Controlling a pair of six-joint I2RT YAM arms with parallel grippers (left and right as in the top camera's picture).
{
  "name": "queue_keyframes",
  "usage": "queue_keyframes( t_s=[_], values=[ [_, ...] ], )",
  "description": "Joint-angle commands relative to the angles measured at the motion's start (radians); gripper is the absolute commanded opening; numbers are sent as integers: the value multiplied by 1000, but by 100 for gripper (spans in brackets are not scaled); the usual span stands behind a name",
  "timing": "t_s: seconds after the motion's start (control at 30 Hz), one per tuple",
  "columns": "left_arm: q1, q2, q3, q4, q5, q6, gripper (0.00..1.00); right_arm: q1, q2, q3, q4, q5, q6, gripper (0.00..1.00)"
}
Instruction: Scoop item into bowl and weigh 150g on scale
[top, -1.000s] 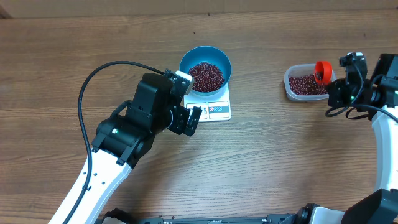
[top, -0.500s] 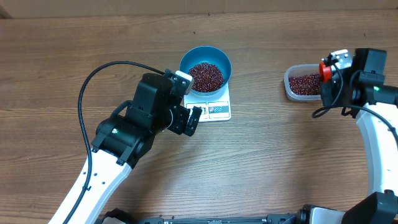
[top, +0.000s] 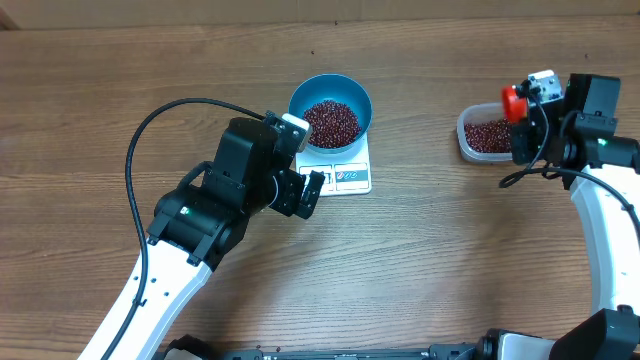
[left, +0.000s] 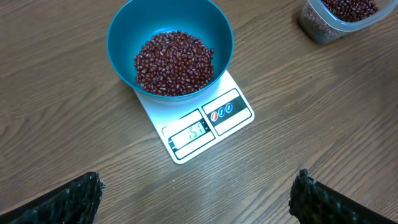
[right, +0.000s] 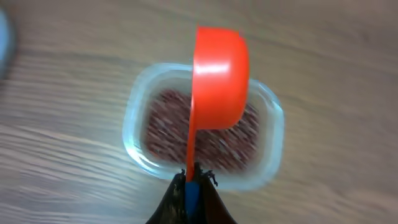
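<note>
The blue bowl (top: 300, 98) stands on the white scale (top: 352, 178) and holds a heap of dark red beans (top: 331, 120). My left gripper (top: 308, 192) hangs open just near of the scale with nothing in it. In the left wrist view the bowl (left: 124, 37), the beans (left: 174, 62) and the scale's lit display (left: 189, 132) lie ahead of the left gripper (left: 198, 186). My right gripper (right: 193, 186) is shut on the handle of an orange scoop (right: 217, 81), which hangs above the clear tub (right: 273, 134). The scoop's inside is hidden.
The clear plastic tub (top: 463, 128) with more beans sits at the right, under the scoop (top: 513, 100) and beside the right gripper (top: 524, 118). A black cable (top: 170, 110) loops above the left arm. Bare wooden table lies all around.
The right gripper has drawn the scoop up and slightly left over the tub, and the scoop has turned. The left arm, bowl and scale are unchanged.
</note>
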Motion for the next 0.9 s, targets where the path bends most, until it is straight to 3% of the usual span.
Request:
queue_keyframes(
  t_s=[0.0, 0.13, 0.57, 0.87],
  values=[
    [5, 4, -10, 0, 8, 22, 99, 42, -10, -3, 37, -294, 12, 4],
    [5, 4, -10, 0, 8, 22, 100, 116, -10, -3, 111, -450, 13, 4],
    [5, 4, -10, 0, 8, 22, 100, 414, 65, -3, 272, -377, 42, 4],
    [5, 4, -10, 0, 8, 22, 99, 484, 117, 40, 266, -282, 296, 3]
  ],
)
